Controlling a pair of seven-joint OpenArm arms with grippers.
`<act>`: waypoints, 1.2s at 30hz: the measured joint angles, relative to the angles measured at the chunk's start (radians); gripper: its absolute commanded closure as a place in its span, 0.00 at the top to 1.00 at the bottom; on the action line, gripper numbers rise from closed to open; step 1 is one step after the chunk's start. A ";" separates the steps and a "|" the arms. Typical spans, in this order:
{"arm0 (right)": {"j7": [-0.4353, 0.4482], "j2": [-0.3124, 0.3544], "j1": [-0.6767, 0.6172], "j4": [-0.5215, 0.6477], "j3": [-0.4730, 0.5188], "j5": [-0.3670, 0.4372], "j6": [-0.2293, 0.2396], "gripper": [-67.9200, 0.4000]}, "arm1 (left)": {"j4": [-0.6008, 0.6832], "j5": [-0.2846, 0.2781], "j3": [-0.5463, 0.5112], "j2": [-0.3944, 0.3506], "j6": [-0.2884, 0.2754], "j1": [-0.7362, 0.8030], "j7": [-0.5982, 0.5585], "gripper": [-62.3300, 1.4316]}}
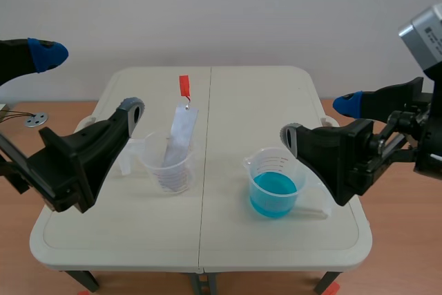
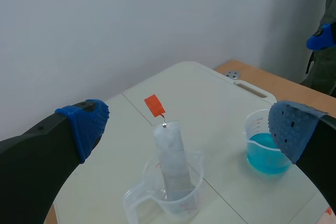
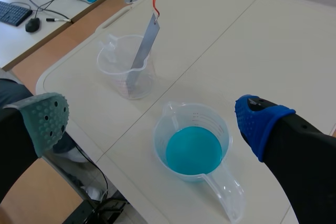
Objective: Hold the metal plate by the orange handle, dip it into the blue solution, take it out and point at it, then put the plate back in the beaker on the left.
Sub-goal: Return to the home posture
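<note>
Viewing white table [image 1: 262,94], plate [image 1: 181,129] leaning in beaker [image 1: 168,167] left of middle seam. Keeping left gripper [image 1: 88,81], right gripper [image 1: 319,118] gaping, empty. Likely risking toppling beaker if tugging orange handle [image 1: 184,86] sideways.

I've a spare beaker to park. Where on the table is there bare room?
Bare: the table behind the blue beaker, the strip between it and the left beaker, and the near edge before both. Crowded: each beaker's outer side, where the left pincer and right pincer hang.
</note>
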 measured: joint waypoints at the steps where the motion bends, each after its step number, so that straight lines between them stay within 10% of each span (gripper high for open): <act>1: 0.000 0.000 0.000 0.000 0.000 0.000 0.000 0.98 | 0.000 0.000 0.000 0.000 0.000 0.000 0.000 1.00; 36: -0.034 0.001 0.002 0.000 0.000 0.000 0.000 0.98 | 0.000 0.000 0.000 0.000 0.000 0.000 0.000 1.00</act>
